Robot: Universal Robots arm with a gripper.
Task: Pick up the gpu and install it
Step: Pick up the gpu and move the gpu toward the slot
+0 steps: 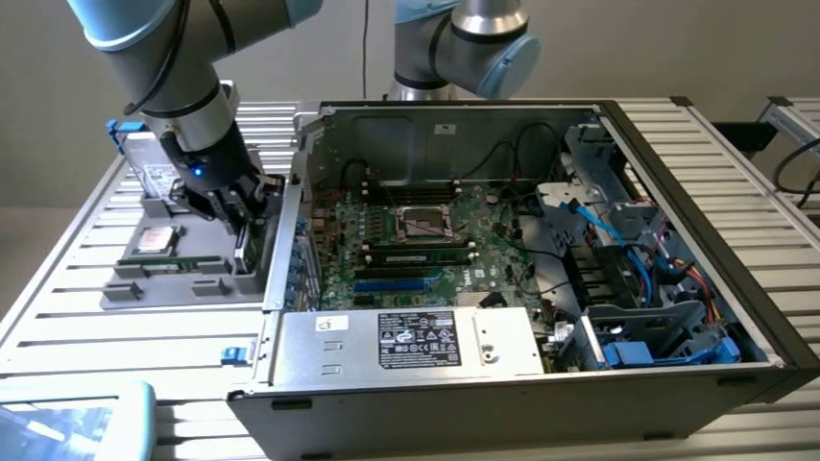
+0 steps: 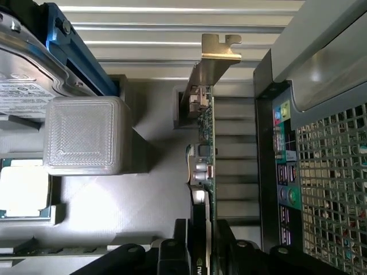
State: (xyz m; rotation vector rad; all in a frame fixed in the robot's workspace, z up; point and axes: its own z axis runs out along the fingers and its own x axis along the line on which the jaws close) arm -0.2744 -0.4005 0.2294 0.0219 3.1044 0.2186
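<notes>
Closest to the lens is the gripper (image 2: 205,255), just its black lower end poking into the wrist view, with the gpu (image 2: 206,149) running straight out from between the jaws. So the card isn't off to one side at all, it sits right on the gripper's centre line. It stands on edge. Its long axis points away from the gripper toward its metal bracket (image 2: 221,51) at the far end, green board on one face and black cooler on the other.

In the exterior view all of this is at the middle left of the frame. The arm is down in the grey parts tray (image 1: 180,288), right next to the outer wall of the open computer case (image 1: 666,144). The motherboard (image 1: 423,230) is over that wall, toward the centre of the frame.

Jaw state: honestly can't tell. They sit one on each side of the card, but the spot where they'd meet it is cut off in the wrist view and buried behind the gripper body in the exterior view. Could be just straddling, could be clamped. The card's lower edge and its seat in the tray are hidden too.
</notes>
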